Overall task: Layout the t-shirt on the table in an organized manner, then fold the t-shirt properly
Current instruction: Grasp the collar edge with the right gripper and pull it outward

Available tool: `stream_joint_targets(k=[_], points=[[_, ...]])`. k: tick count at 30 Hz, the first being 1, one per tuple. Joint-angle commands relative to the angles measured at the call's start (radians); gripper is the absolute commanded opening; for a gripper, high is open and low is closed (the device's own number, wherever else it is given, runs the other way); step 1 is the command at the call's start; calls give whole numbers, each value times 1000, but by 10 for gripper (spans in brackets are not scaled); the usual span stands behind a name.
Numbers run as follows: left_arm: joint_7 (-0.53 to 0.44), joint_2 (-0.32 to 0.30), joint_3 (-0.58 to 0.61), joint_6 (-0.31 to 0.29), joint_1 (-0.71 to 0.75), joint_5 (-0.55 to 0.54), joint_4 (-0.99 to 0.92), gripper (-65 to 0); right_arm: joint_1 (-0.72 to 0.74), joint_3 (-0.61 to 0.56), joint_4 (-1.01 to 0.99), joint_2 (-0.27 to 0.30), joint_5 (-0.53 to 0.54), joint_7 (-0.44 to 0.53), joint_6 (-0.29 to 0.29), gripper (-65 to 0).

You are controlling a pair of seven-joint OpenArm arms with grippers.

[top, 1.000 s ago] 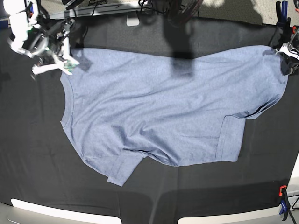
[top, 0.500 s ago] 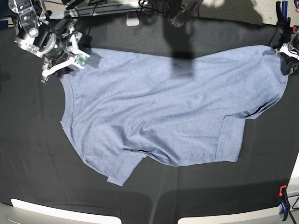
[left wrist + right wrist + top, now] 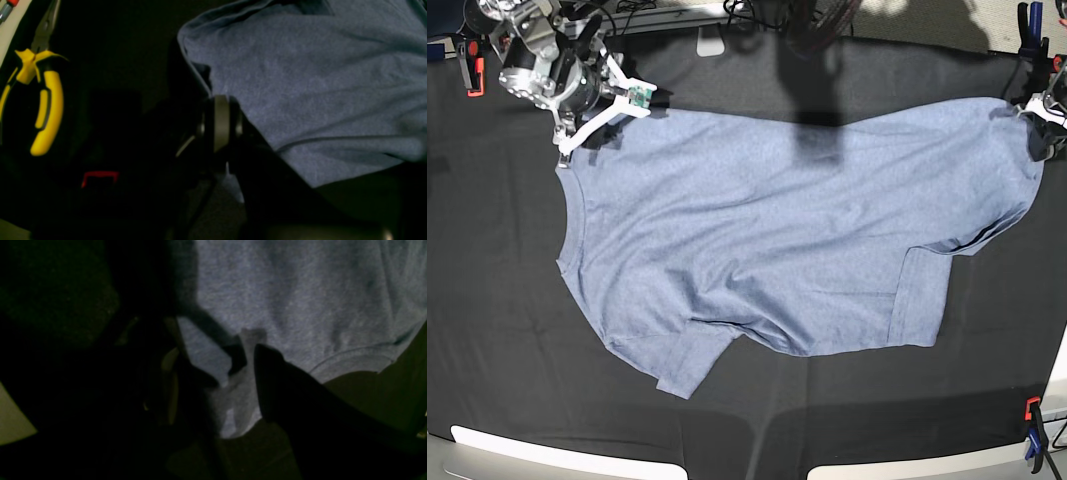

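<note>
**On the black table: shirt spread flat, one corner pinched, one let go**

Across the middle of the base view the t-shirt (image 3: pixel 777 230) lies spread on the table (image 3: pixel 497 330), plain blue-grey side up, with its hem running down the left of the frame and a sleeve pointing toward the lower edge. At the upper left, the right gripper (image 3: pixel 599 108) hangs over the shirt's top-left corner with its white fingers parted and nothing between them; its wrist view shows dark fingers spread above the cloth's edge. At the far right edge, the left gripper (image 3: pixel 1042 115) is clamped tight on the shirt's upper-right corner, and the cloth there is bunched and slightly lifted. In the left wrist view, yellow-handled pliers (image 3: pixel 40 100) lie at the left of the frame beside the black cloth. An orange clamp (image 3: pixel 1033 412) sits at the lower right of the table.
</note>
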Motion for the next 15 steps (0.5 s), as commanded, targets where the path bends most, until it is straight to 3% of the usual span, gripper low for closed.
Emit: stream_joint_targets(k=[1, 6, 8, 15], points=[[-27, -17, -10, -7, 1, -9, 17, -650, 4, -1, -8, 8, -9, -22, -2, -337], [-28, -17, -10, -7, 0, -9, 17, -650, 5, -1, -7, 8, -6, -27, -2, -540], [-29, -17, -10, -7, 0, -9, 17, -650, 7, -1, -6, 8, -6, -27, -2, -587], [-46, -17, -10, -7, 1, -9, 17, -650, 9, -1, 51, 9, -5, -43, -43, -600]])
